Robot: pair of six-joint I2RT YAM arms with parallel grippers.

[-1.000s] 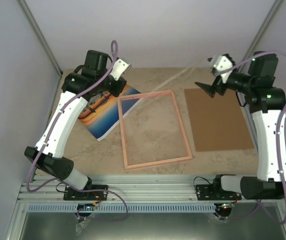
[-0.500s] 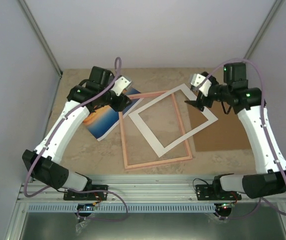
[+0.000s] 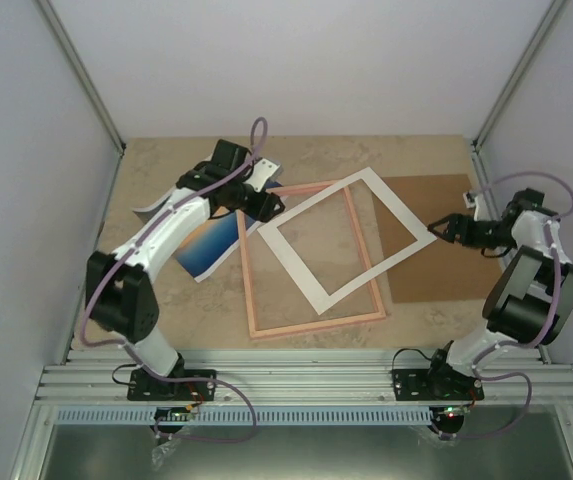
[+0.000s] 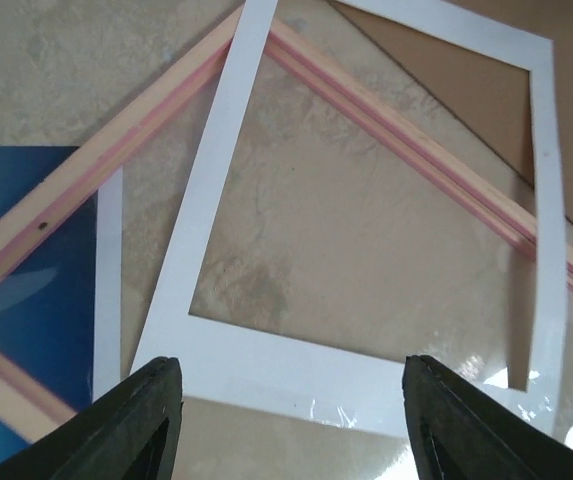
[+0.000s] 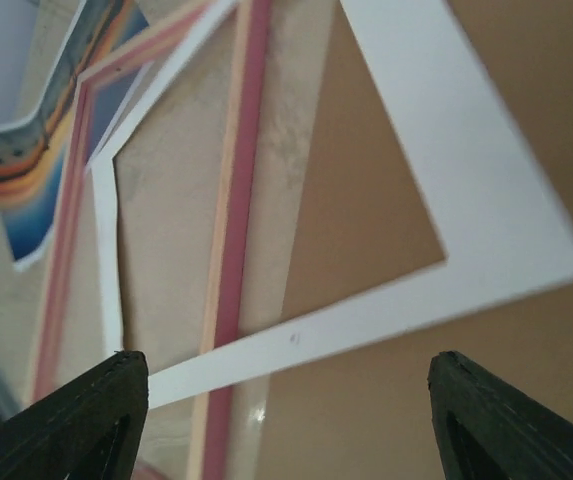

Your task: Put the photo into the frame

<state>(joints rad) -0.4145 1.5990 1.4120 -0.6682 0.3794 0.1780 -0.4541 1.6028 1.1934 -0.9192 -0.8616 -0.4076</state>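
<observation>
The pink frame (image 3: 312,322) lies flat mid-table. A white mat border (image 3: 311,283) rests askew across it, its right corner over the brown cardboard. The photo (image 3: 202,246), a blue and orange print, lies left of the frame with one corner under the frame's left rail; its far left edge curls up. My left gripper (image 3: 266,206) hovers open over the frame's far left corner, nothing between its fingers (image 4: 146,420); below it are the mat (image 4: 216,170), frame (image 4: 406,140) and photo (image 4: 26,290). My right gripper (image 3: 442,228) stands open and empty beside the mat's right corner (image 5: 466,190).
A plain brown cardboard sheet (image 3: 446,265) lies at the right, under my right gripper and partly under the mat. Walls and metal posts close in the table on three sides. The arm bases sit on the rail at the near edge.
The white mat has come down across the frame. My left gripper has opened and moved right, off the photo. My right arm has pulled back to the right and dropped low.
</observation>
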